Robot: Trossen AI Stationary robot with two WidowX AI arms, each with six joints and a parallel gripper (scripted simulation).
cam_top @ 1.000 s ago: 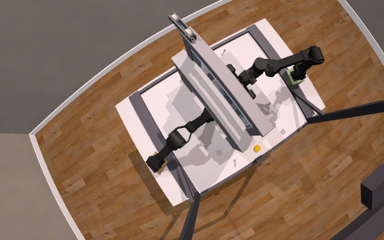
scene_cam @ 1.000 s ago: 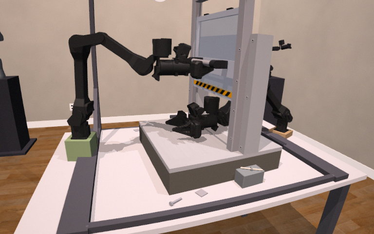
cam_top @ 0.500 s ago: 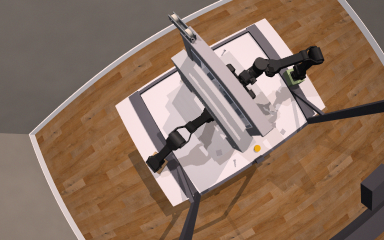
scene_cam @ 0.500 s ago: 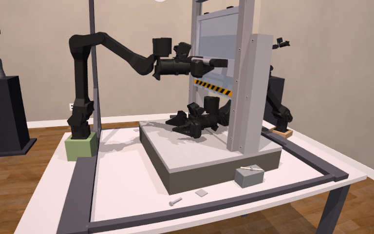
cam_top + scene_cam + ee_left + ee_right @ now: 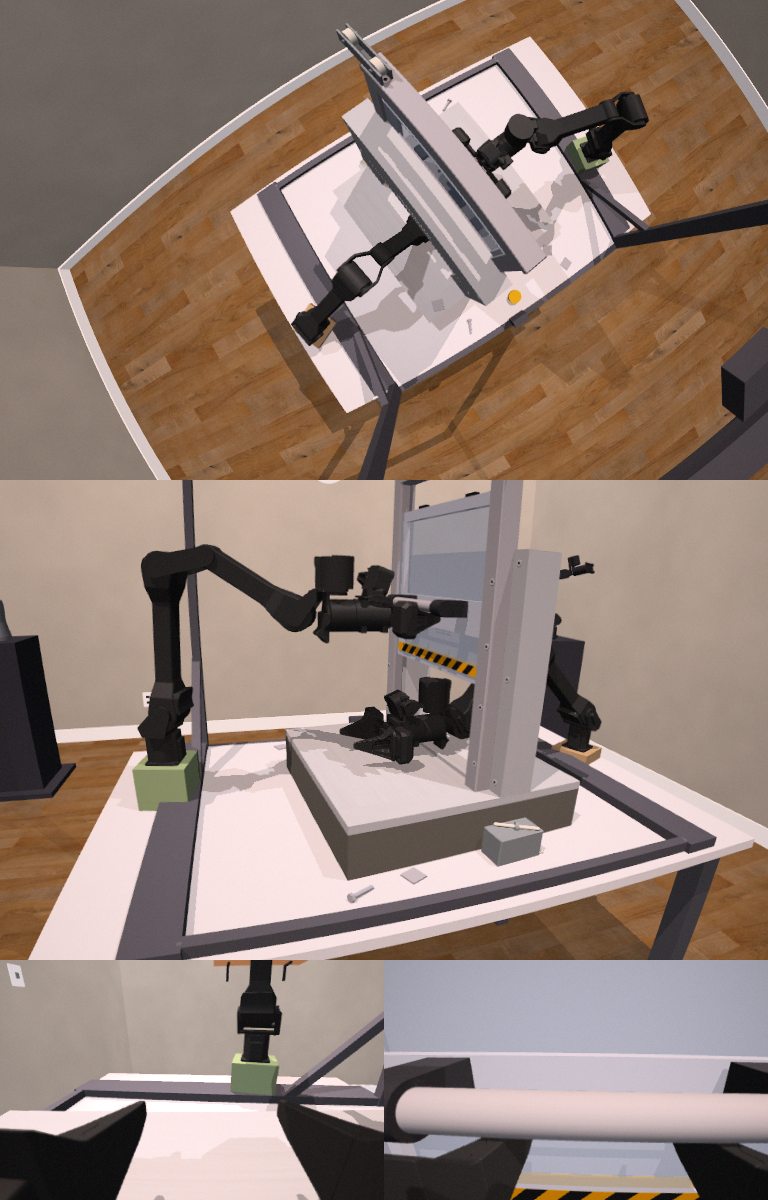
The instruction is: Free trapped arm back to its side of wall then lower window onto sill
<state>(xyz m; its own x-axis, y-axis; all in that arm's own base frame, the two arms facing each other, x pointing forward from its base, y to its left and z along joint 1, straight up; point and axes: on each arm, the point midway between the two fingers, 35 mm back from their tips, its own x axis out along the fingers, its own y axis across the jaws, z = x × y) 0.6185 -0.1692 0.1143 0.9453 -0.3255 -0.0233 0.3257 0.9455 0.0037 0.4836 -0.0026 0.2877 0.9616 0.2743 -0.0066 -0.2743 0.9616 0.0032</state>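
Note:
The window [image 5: 447, 576] [image 5: 604, 1195] is raised in its frame [image 5: 481, 706], its striped bottom edge [image 5: 436, 658] well above the grey platform [image 5: 351, 811]. My left arm [image 5: 352, 278] reaches through the opening beneath it; my left gripper [image 5: 348, 737] [image 5: 211, 1107] is open and empty, low over the platform on the right arm's side. My right gripper [image 5: 601, 1123] [image 5: 412, 602] is open, with its fingers passing under the pale handle bar [image 5: 584, 1115] on the window. The right wrist view does not show clearly whether they touch. The sill is largely hidden.
The right arm's green base [image 5: 165, 782] [image 5: 254, 1076] stands at its table end, the left arm's orange base [image 5: 583, 754] at the opposite end. A grey box [image 5: 512, 845], a bolt [image 5: 360, 893] and a small square plate [image 5: 413, 875] lie beside the platform.

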